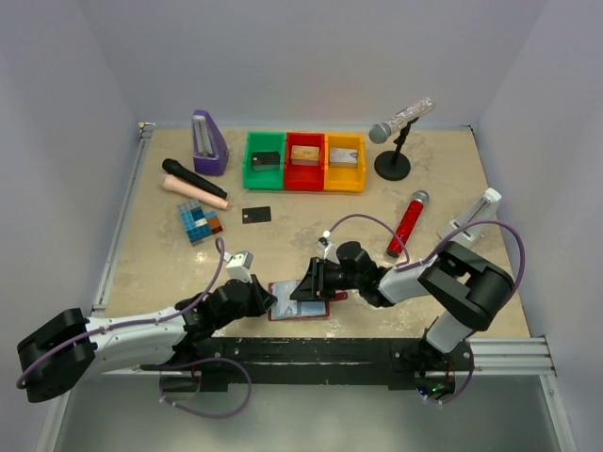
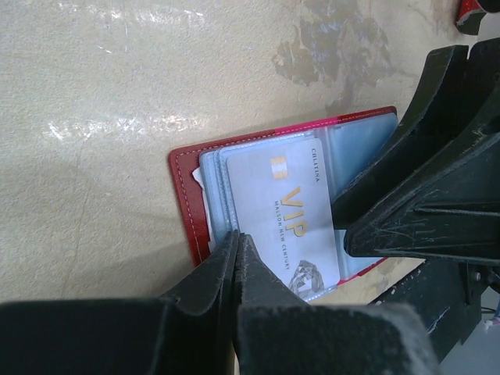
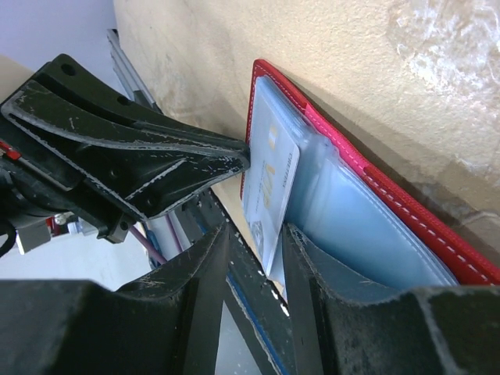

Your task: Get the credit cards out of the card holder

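Left wrist view: left fingers [image 2: 205, 283] pressed together on open card holder [image 2: 186, 195]; right fingers [image 2: 434, 168] spread astride silvery credit card [image 2: 285, 211].

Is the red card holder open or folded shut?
Open: the card holder lies spread flat, its inside facing up with a silvery VIP card showing.
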### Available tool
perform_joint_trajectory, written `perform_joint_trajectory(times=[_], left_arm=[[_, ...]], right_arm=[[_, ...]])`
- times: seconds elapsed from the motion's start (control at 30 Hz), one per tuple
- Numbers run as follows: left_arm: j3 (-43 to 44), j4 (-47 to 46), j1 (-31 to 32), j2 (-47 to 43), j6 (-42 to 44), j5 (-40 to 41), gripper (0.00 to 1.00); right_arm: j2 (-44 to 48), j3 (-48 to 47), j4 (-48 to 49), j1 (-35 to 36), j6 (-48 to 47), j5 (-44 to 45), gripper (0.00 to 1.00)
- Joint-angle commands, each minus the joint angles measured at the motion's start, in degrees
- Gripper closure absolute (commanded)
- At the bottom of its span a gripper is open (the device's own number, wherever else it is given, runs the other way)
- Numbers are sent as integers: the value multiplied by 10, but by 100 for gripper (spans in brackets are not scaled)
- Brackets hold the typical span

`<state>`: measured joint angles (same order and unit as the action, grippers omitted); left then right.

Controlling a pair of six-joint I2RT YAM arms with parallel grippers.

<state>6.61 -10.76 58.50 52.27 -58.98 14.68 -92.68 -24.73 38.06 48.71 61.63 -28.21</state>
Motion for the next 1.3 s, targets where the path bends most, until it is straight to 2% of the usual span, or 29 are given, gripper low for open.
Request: perform_joint_trajectory(times=[0.0,0.5,0.93,1.27], left_arm=[[-18,8,-1,13,0,-1,100],[-35,-50,0,41,-11,-26,100],[-34,14,0,-28,-18,-2,99],[-35,8,1,-14,-20,-5,98]], right_arm=[[-14,-5,77,1,13,-22,62],[-41,-7,113,1,39,-16,61],[-37,-3,104,-3,46,4,60],[-60,-8,141,-3,67,-10,60]])
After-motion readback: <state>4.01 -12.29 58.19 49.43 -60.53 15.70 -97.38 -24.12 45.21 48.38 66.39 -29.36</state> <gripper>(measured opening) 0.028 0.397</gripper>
